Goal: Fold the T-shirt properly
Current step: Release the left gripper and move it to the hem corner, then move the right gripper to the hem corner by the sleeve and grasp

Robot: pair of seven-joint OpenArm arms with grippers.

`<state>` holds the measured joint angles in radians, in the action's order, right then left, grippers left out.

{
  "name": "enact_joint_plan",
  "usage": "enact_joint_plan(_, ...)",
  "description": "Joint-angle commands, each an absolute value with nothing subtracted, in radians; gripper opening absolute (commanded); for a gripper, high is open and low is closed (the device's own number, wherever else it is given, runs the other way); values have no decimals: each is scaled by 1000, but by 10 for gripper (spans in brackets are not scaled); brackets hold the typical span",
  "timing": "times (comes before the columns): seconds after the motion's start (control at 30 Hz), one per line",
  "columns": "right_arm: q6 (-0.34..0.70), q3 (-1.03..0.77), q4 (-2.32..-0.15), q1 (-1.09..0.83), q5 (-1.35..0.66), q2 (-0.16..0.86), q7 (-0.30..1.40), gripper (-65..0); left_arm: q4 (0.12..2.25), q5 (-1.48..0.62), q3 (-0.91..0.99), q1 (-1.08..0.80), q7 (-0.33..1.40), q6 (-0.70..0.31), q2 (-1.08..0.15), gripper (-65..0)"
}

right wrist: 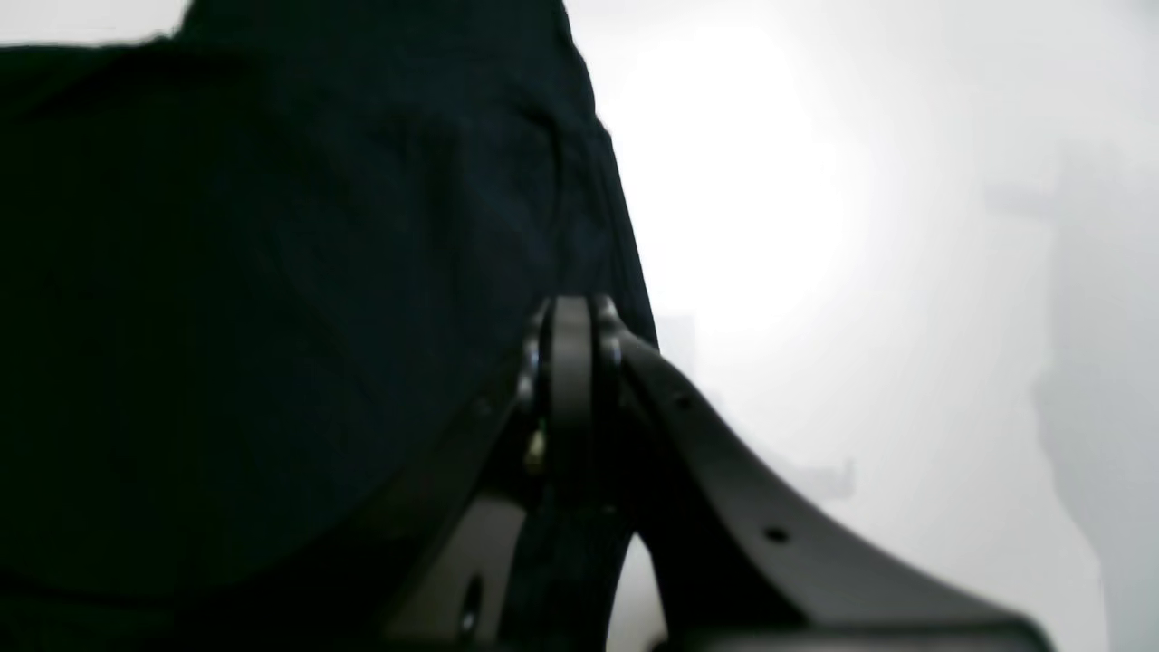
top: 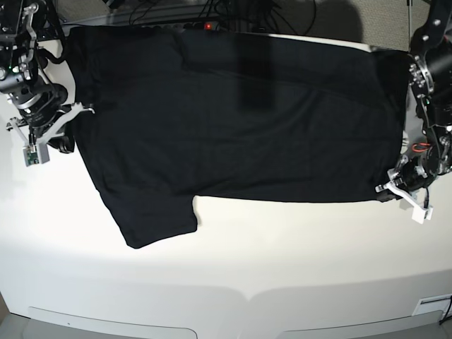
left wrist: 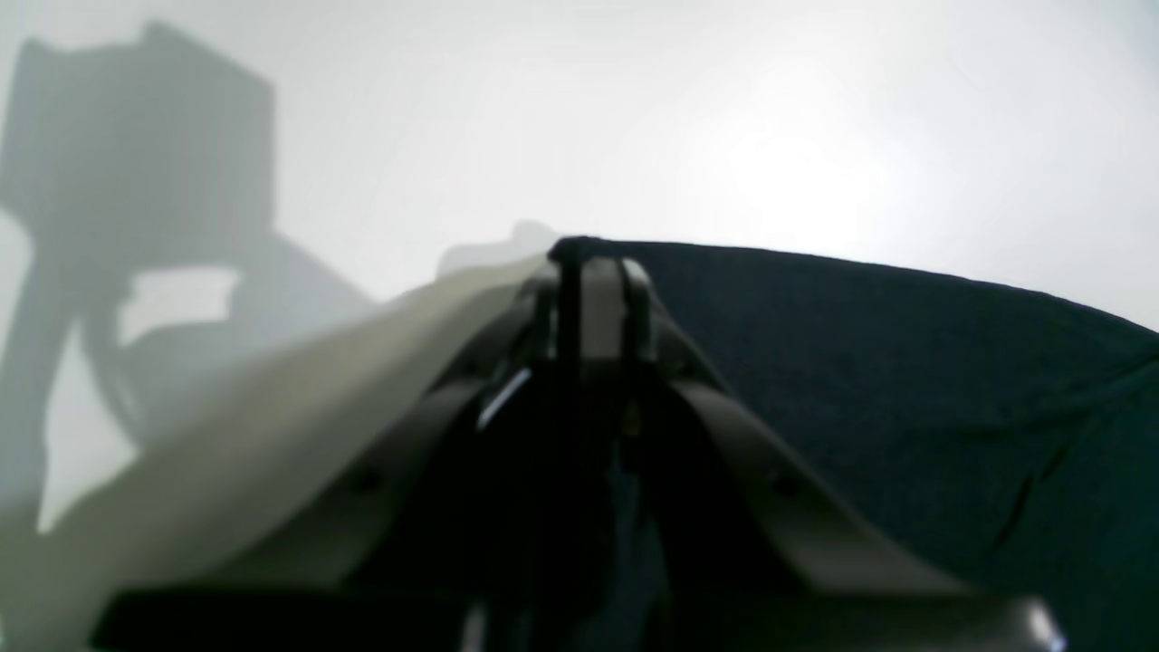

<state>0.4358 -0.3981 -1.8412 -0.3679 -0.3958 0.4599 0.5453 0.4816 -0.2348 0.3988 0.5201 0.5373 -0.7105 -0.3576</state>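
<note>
The black T-shirt point(top: 240, 120) lies spread flat on the white table point(top: 226, 268), plain side up; no print shows. One sleeve point(top: 155, 219) sticks out toward the front left. My left gripper point(top: 388, 189) is shut on the shirt's front right corner; in the left wrist view its fingertips point(left wrist: 579, 258) pinch a black cloth edge, with the shirt point(left wrist: 905, 380) stretching to the right. My right gripper point(top: 73, 116) is at the shirt's left edge; in the right wrist view its fingers point(right wrist: 570, 335) are closed in the air well above the dark cloth point(right wrist: 272, 299).
Cables and a small red light point(top: 209, 26) lie along the table's back edge. Both arm bases stand at the far corners point(top: 21, 42) point(top: 431, 63). Bare white table surface runs in front of the shirt down to the front edge point(top: 226, 311).
</note>
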Motion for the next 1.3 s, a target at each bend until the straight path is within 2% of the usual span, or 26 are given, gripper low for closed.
enact_joint_plan(0.0,439,-406,-1860,-360,-402,476,514,-650,483,-199,398,527,548,-698,-371,-650)
enact_joint_plan(0.13,439,-405,-1858,-347,-460,476,513,-548,483,-199,398,527,436,-698,-378,-650)
enact_joint_plan(0.2,439,-405,-1856,-327,-483,476,513,-488,483,-199,398,527,432,-698,-377,-650)
enact_joint_plan(0.27,442,-398,-1845,-289,-473,477,514,-458,483,-199,398,527,432,-698,-377,-650)
enact_joint_plan(0.37,442,-349,-1798,-201,-420,480,517,-456,483,-199,398,527,433,-698,-377,-650)
enact_joint_plan(0.5,442,-196,-1654,-46,-336,516,532,-456,483,-199,398,526,434,-698,-374,-650)
enact_joint_plan(0.7,440,15,-1283,282,-321,529,577,-456,483,-199,398,519,432,-698,-363,-650)
enact_joint_plan(0.83,442,93,-1040,493,-321,529,623,-431,483,-199,398,500,416,-698,-354,-650)
enact_joint_plan(0.93,491,159,-870,616,-331,529,642,-431,483,-201,398,485,409,-698,-347,-650)
enact_joint_plan(1.1,524,262,-637,733,-333,503,635,-431,483,-202,398,468,378,-698,-340,-650)
enact_joint_plan(1.27,524,283,-542,748,-250,454,540,-431,483,-201,398,456,365,-698,-341,-650)
